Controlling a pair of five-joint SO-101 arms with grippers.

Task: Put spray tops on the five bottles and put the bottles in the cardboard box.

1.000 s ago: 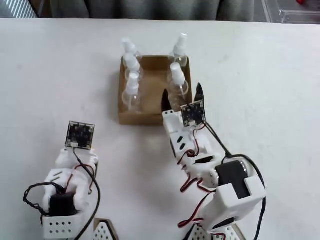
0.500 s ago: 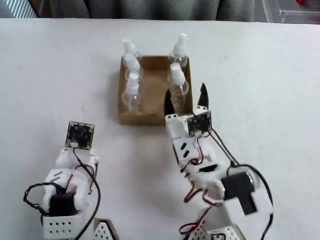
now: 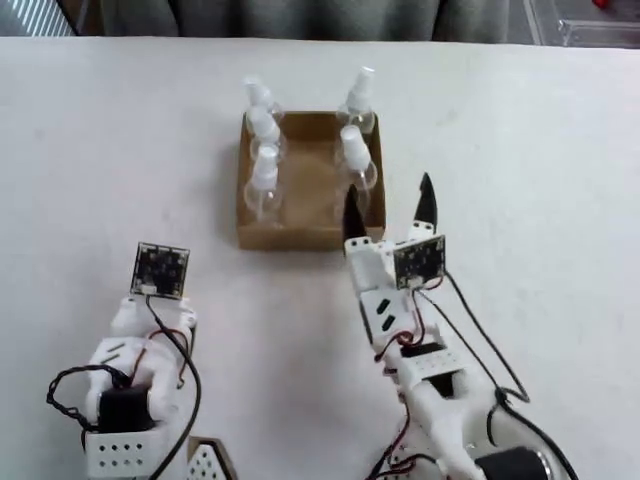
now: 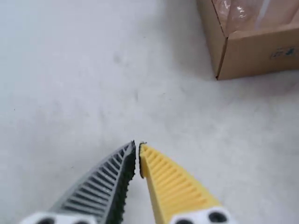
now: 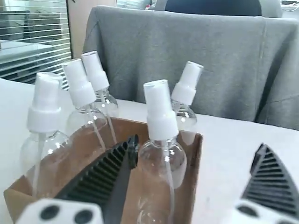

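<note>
Two arms are sitting at the near edge of the table (image 3: 540, 130). On the near left, the left gripper (image 4: 138, 148) is resting low over bare tabletop. Its grey and yellow jaws are pressing together on nothing, and it is probably parked because no work is lying on its side.

Farther in and to the right, the right gripper (image 3: 390, 207) is hanging just off the near right corner of the cardboard box (image 3: 300, 238). Its black jaws are spreading wide and gripping nothing, a gap that would be letting it clear a bottle's body.

In the box, the bottles (image 3: 262, 190) are standing upright, all five wearing white spray tops (image 5: 159, 107), three along the left wall and two along the right. The walls are likely propping them. The farthest pair is crowding the far rim, and whether they are fully inside is unclear.
</note>
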